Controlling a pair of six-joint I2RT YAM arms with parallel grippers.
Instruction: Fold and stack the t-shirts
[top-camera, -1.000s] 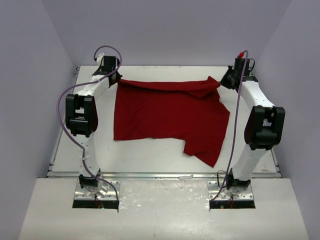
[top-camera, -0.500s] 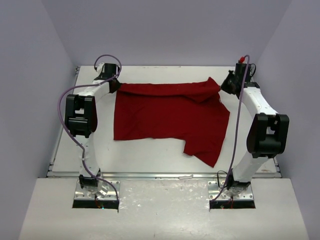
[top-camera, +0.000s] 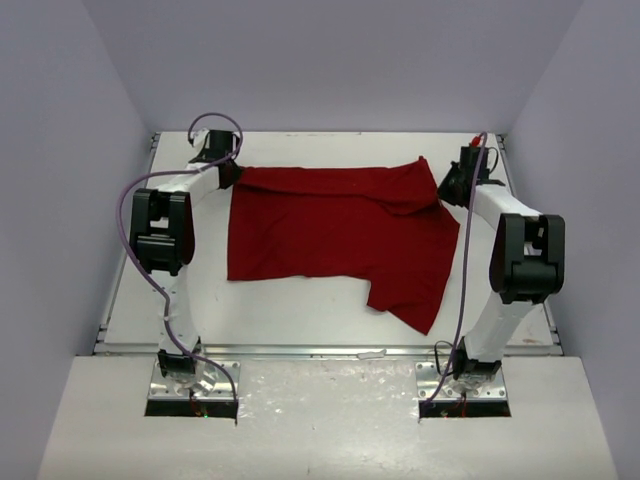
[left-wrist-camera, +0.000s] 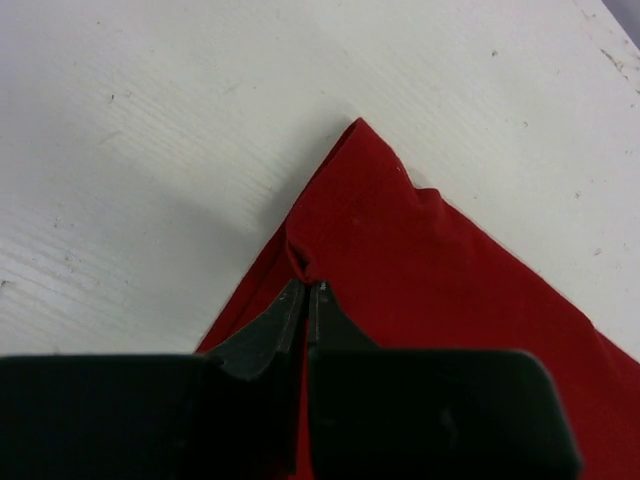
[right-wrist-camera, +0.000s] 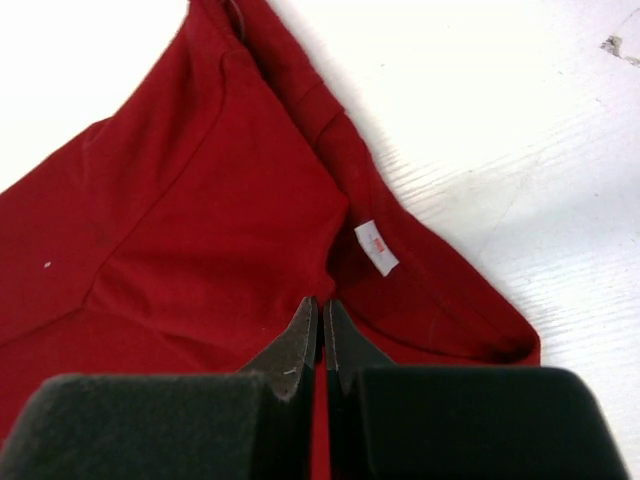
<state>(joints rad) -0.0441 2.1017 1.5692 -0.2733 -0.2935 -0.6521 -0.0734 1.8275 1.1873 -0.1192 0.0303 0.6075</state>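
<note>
One deep-red t-shirt (top-camera: 335, 235) lies spread across the far half of the white table (top-camera: 290, 310), with a flap hanging toward the near right. My left gripper (top-camera: 229, 173) is shut on the shirt's far left corner. In the left wrist view that gripper (left-wrist-camera: 306, 287) pinches a fold of the t-shirt (left-wrist-camera: 430, 270) just behind the pointed corner. My right gripper (top-camera: 447, 184) is shut on the far right edge. The right wrist view shows this gripper (right-wrist-camera: 321, 301) clamped on the t-shirt (right-wrist-camera: 190, 230) beside a small white label (right-wrist-camera: 376, 246).
Pale walls close in the table on the left, back and right. The table's near edge (top-camera: 330, 350) runs just ahead of both arm bases. A purple cable (top-camera: 135, 200) loops off the left arm.
Both grippers have come down and a little nearer with the far edge of the shirt. That edge was stretched taut above the table and now lies lower and flatter.
</note>
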